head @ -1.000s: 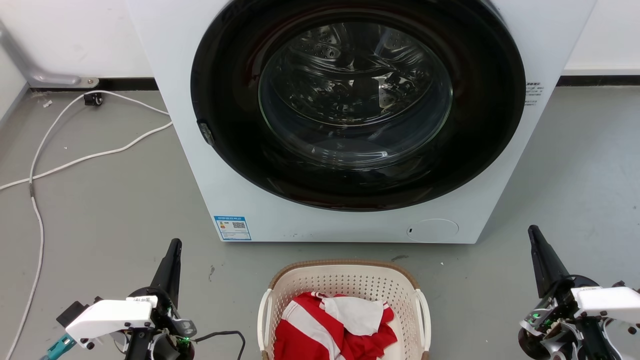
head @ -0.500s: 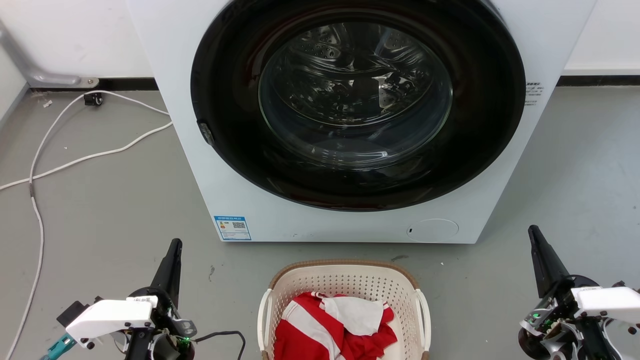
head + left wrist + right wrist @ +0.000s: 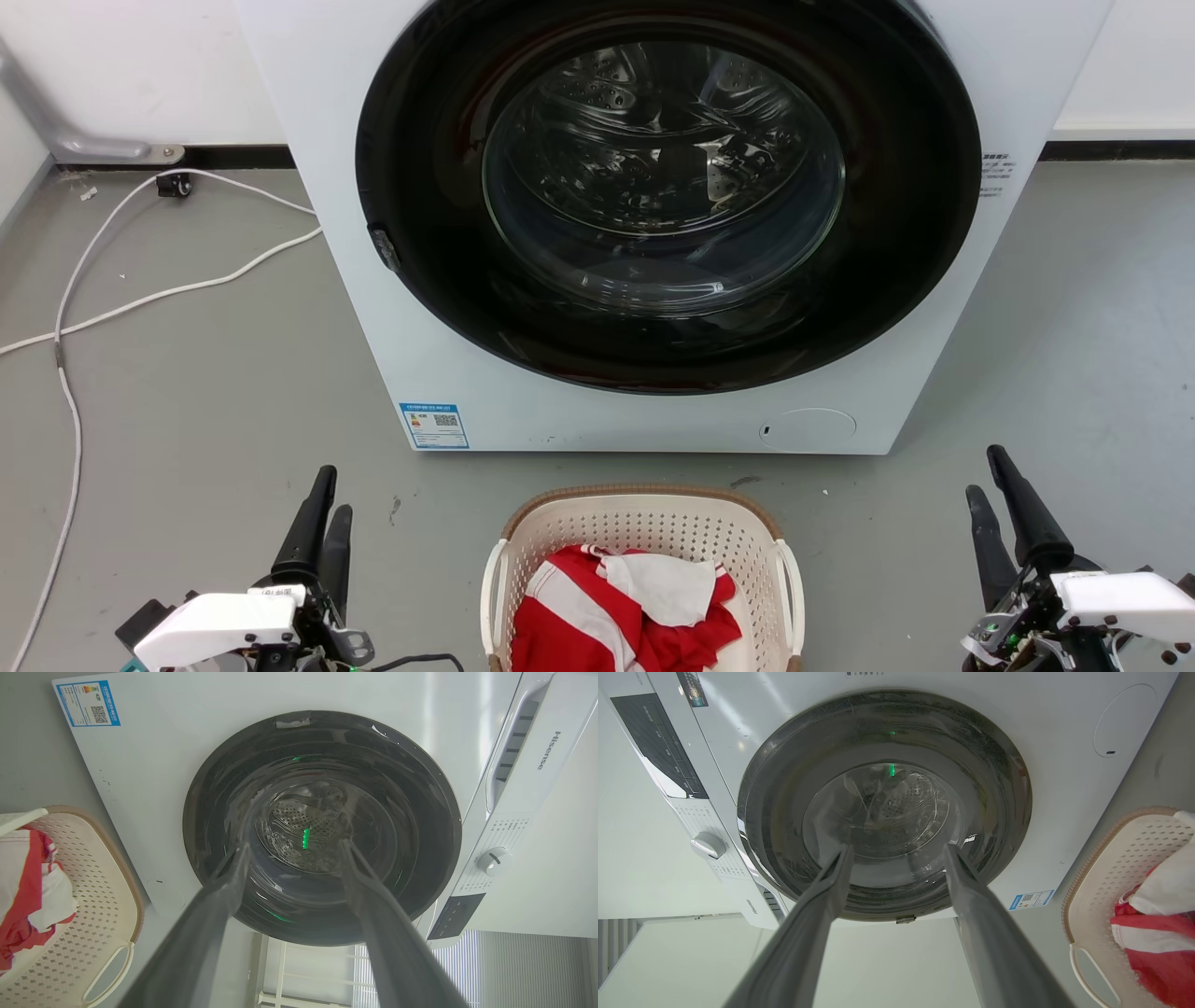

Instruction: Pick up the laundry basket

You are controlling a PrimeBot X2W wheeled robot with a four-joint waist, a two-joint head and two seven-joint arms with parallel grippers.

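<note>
Standing low at left, the left gripper [image 3: 334, 492] has its fingers parted; at centre the laundry basket [image 3: 644, 492], holding red-and-white cloth [image 3: 597, 607], sits on the grey floor [image 3: 187, 392] just before the washing machine [image 3: 653, 425], apart from both grippers; at right the right gripper [image 3: 984, 472], fingers likewise parted.

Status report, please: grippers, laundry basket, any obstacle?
Left gripper open, empty. Right gripper open, empty. Laundry basket on floor between them, untouched, red-white cloth inside. Washing machine close behind; handles unobstructed.

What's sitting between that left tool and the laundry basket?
Bare grey floor in the head view, between the left tool and the laundry basket, apart from a thin black cable by the bottom edge.
</note>
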